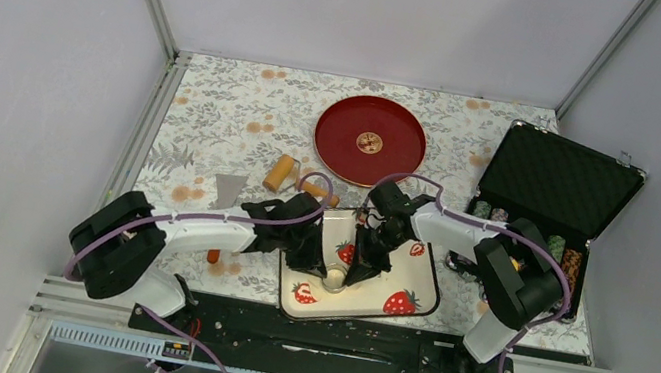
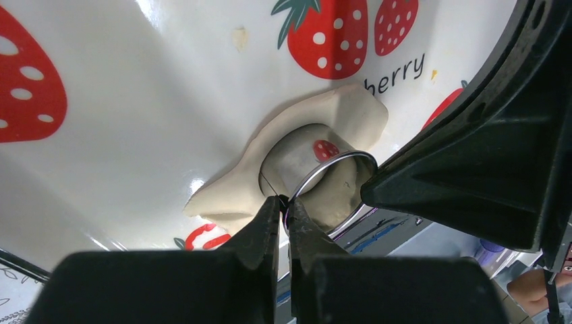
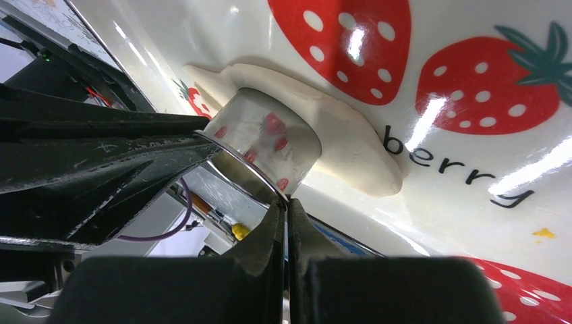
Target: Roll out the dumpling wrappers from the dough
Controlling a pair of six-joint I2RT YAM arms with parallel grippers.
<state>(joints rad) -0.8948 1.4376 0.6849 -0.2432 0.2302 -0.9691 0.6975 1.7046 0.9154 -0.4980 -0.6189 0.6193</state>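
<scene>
Nearest the arm bases, on the strawberry tray (image 1: 425,281), the dough (image 2: 340,111) is seen already flattened into a ragged patch, lying on the glossy surface beside the printed lettering. A metal ring cutter (image 2: 297,154) is set upright in the middle of that patch, dough spreading past its wall on both sides. The left gripper (image 2: 283,202) is closed, its tips pinched on the cutter's upper rim. The right gripper (image 3: 287,206) is likewise clamped on the rim from the opposite side. Whether the ring has bitten fully through cannot be told from either wrist view.

Further back, the roller (image 1: 281,173) is laid on the floral cloth, apart from the tray, so the flattening is judged finished for this piece. Beyond it, the red plate (image 1: 335,137) is shown bearing only its gold emblem; no cut wrapper is seen there or anywhere else. An open case (image 1: 561,179) stands at the far right.

The work is judged roughly midway: rolled out and being stamped, with the first disc not yet freed, the offcut to be cleared, and the plate to be filled.
</scene>
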